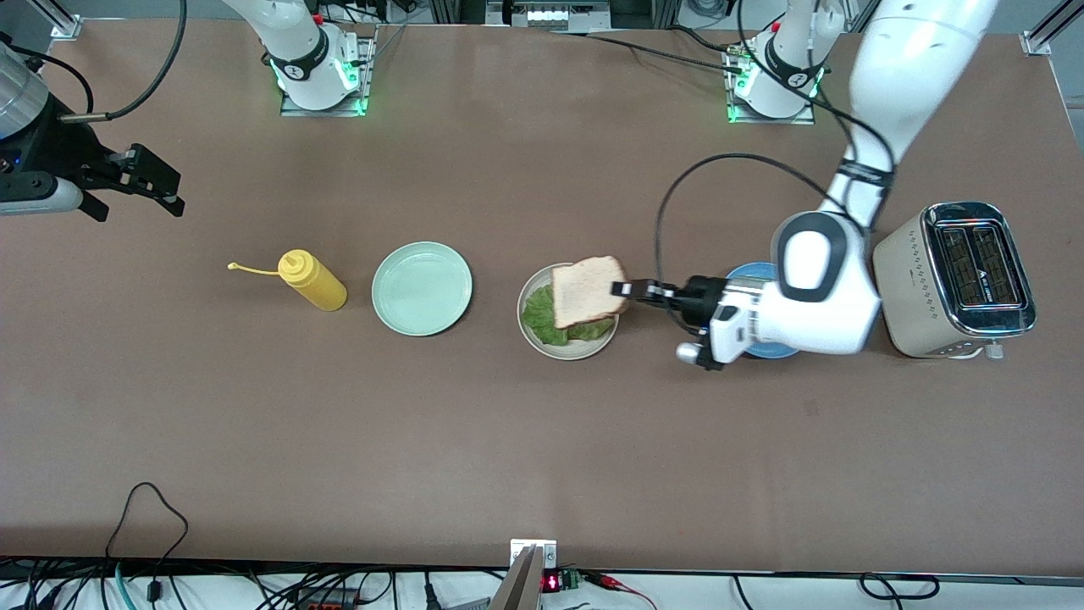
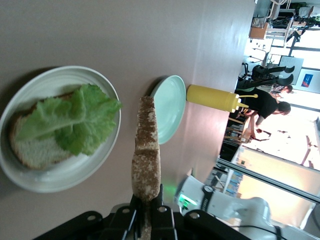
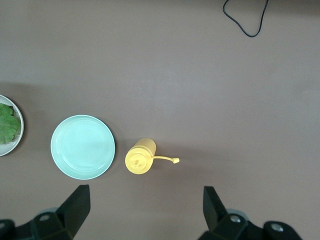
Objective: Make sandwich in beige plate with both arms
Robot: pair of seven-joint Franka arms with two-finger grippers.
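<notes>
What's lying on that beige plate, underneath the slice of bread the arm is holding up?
On the beige plate lies a bread slice with a green lettuce leaf on top. The leaf covers much of that slice. The held slice hangs above them, pinched in the left gripper.

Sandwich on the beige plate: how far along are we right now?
Done: a bottom bread slice lies on the beige plate with the lettuce leaf on it. In hand: the left gripper is shut on the top bread slice, holding it over the plate. Left: lower and release it onto the lettuce. The right gripper waits open at the right arm's end of the table.
</notes>
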